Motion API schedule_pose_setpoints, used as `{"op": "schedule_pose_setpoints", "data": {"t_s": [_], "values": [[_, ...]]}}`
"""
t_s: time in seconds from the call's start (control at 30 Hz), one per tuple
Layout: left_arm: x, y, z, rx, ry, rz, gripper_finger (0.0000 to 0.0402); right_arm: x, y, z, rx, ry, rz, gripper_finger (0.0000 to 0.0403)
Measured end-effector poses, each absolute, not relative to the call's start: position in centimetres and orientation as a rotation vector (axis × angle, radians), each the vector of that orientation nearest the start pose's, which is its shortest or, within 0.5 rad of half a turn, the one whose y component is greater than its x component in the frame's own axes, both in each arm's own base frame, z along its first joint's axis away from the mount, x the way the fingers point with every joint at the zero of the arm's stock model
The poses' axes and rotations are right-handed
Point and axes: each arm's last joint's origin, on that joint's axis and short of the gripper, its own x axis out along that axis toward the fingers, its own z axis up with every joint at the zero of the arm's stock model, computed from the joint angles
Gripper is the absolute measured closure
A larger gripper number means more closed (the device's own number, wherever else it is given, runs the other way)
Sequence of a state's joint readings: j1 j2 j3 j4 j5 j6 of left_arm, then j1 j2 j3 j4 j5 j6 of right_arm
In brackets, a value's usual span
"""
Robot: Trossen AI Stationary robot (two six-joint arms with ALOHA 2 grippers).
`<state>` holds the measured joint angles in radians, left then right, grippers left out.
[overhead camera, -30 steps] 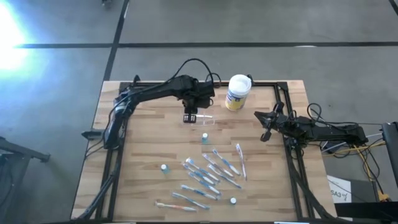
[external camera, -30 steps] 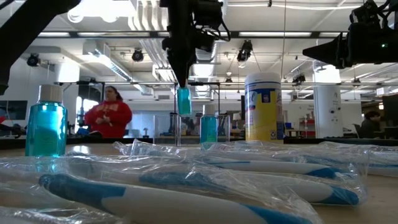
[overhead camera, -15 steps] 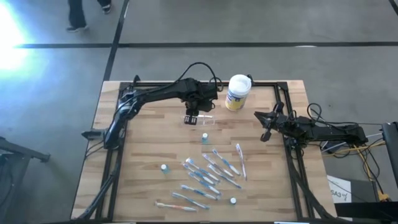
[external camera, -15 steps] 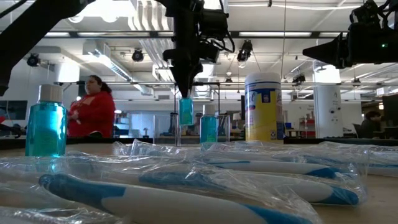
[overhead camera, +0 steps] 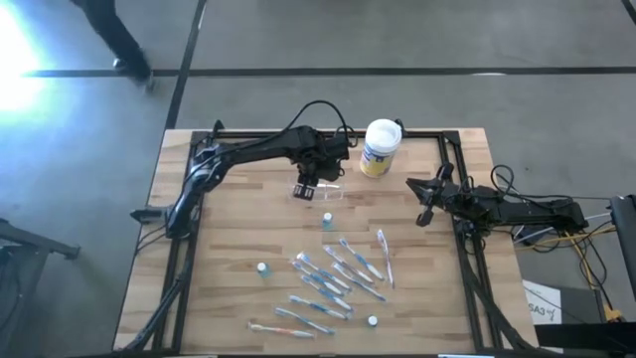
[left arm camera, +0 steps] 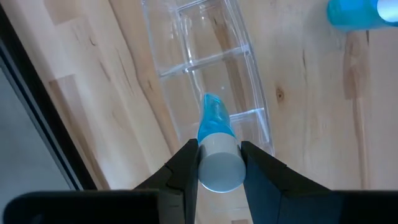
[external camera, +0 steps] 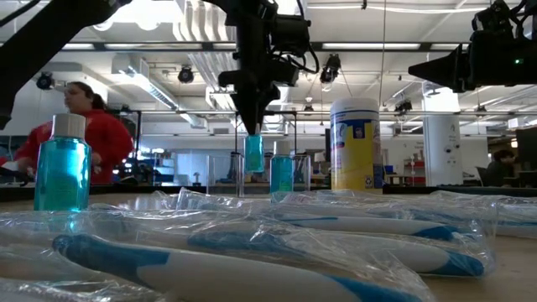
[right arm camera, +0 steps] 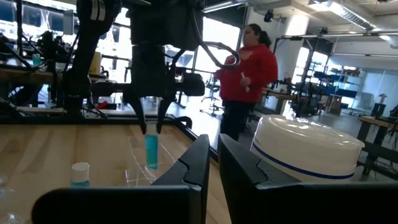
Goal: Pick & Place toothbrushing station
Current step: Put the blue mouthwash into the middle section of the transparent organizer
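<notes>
Grey concrete floor surrounds a light butcher-block wooden table framed by black rails. Near the table's centre, toward twelve o'clock, lies the small see-through clear plastic holder, rectangular, low and divided into compartments. Directly above it hangs the left gripper, its jaws pinching a small blue-liquid tube with a white cap by the cap end; the tube points down at the holder, its lower end just above or at one compartment, contact not clear. At about one o'clock from the holder stands a white cylindrical canister with a yellow label, apart from it. A small blue bottle with a white cap stands just at six o'clock of the holder. Farther toward six o'clock, a scatter of blue-and-white toothbrushes in clear wrappers covers the table, with two more small capped bottles at its edges. The right gripper waits at the table's three o'clock edge, jaws pressed together with nothing between them. Beyond the table, a person in a red top shows in the room.
</notes>
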<state>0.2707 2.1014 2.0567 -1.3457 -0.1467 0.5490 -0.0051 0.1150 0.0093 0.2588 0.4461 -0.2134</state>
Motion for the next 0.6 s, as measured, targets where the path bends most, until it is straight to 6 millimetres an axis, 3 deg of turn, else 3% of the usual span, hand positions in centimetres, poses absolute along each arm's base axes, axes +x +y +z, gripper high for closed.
{"op": "schedule_pose_setpoints", "data": {"t_s": [0.6], "values": [[40.1,11.6,26.0,0.42,1.489,-0.12,0.0303,10.0,-1.3,18.2,-0.175,-0.103,-0.465,0.0371]]}}
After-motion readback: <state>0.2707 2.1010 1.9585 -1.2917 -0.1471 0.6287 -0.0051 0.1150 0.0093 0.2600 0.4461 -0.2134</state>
